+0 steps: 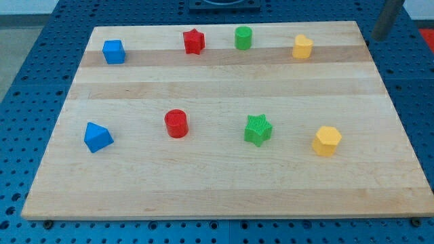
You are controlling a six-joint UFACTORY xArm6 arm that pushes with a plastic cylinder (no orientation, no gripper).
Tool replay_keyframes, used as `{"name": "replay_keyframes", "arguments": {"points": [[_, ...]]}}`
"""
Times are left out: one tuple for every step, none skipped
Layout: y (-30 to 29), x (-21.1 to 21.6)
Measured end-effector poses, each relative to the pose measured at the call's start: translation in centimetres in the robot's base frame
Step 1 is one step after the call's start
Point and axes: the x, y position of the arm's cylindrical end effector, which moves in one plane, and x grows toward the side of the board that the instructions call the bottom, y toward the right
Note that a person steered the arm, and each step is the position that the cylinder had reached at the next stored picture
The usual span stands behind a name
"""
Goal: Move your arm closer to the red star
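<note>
The red star (pixel 194 41) lies near the view's top edge of the wooden board (pixel 224 190), left of centre. A dark rod comes in at the view's top right corner. My tip (pixel 379 37) is just off the board's top right corner, far to the right of the red star. Between them along the top row sit a green cylinder (pixel 243 38) and a yellow heart block (pixel 302 47).
A blue cube (pixel 114 51) sits at the top left. The lower row holds a blue triangular block (pixel 97 137), a red cylinder (pixel 176 123), a green star (pixel 258 129) and a yellow hexagon block (pixel 327 141). A blue pegboard table (pixel 27 81) surrounds the board.
</note>
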Motion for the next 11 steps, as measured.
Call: {"name": "replay_keyframes", "arguments": {"points": [[-5.2, -1.0], [-8.8, -1.6], [-9.1, -2.1], [-11.5, -4.4], [-14.8, -4.4], [-19.8, -4.4], [-25.3, -4.4], [-29.9, -4.4], [-33.4, -4.4], [-34.3, -4.4], [-34.0, -4.7]]}}
